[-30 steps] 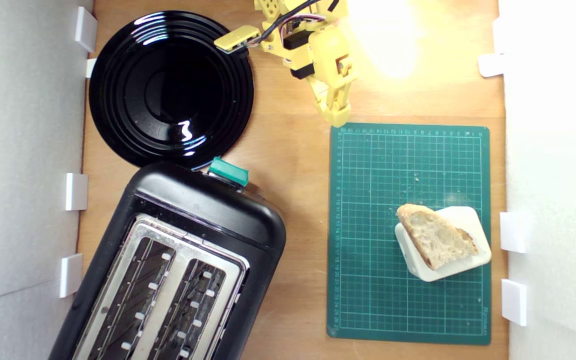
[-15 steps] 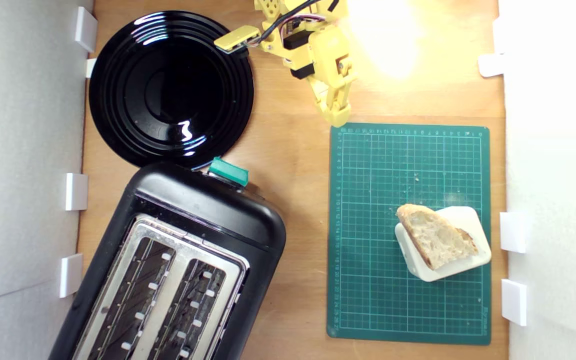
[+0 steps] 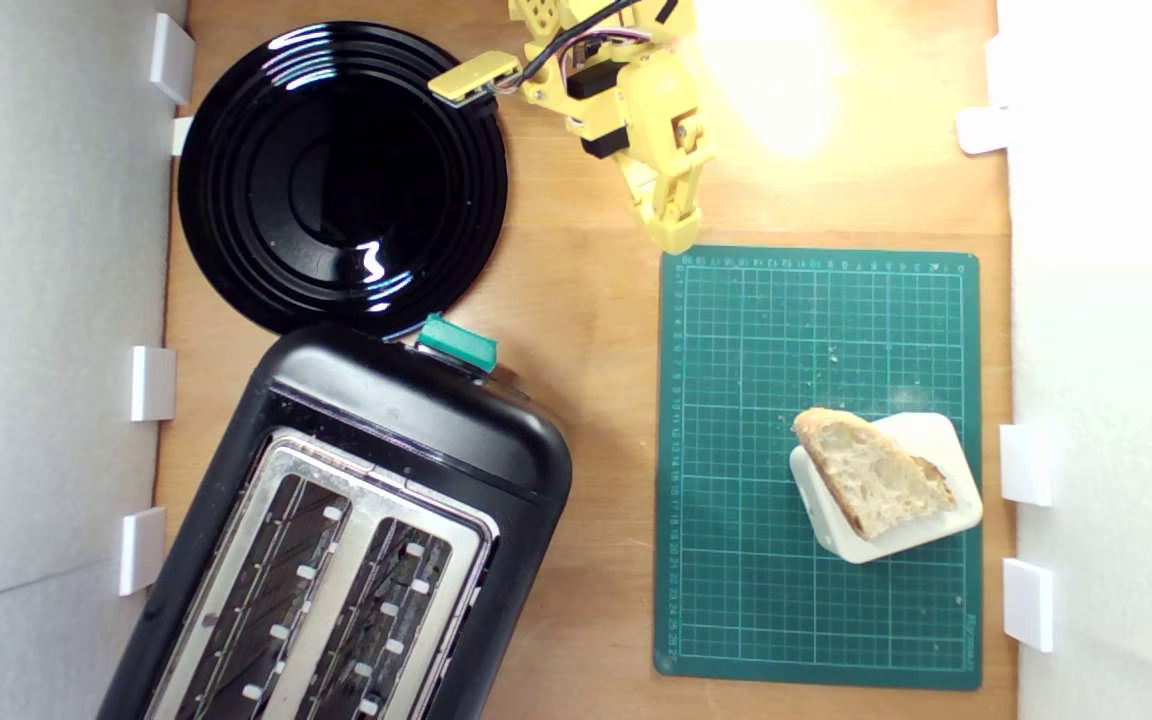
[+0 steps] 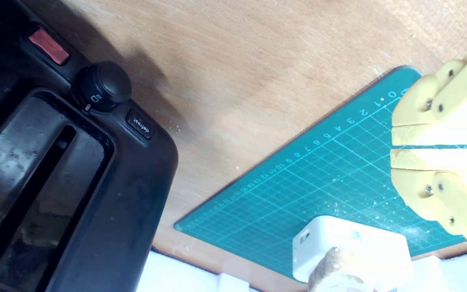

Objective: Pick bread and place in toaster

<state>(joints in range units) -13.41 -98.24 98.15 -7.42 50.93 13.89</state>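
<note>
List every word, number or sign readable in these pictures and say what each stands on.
"defrost": small black button on the black two-slot toaster.
"0 1 2 3 4 5 6 7 8 9 10 11 12": ruler edge of the green gridded cutting mat; later numbers blurred.
Black round dial: white marking, unreadable.
White rounded block: small mark, unreadable.

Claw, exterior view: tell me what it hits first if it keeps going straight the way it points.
The claw, shut and empty, points toward the green mat. Straight on, it would probably meet the mat's near corner first, well short of the bread. Its height above the table is unclear.
</note>
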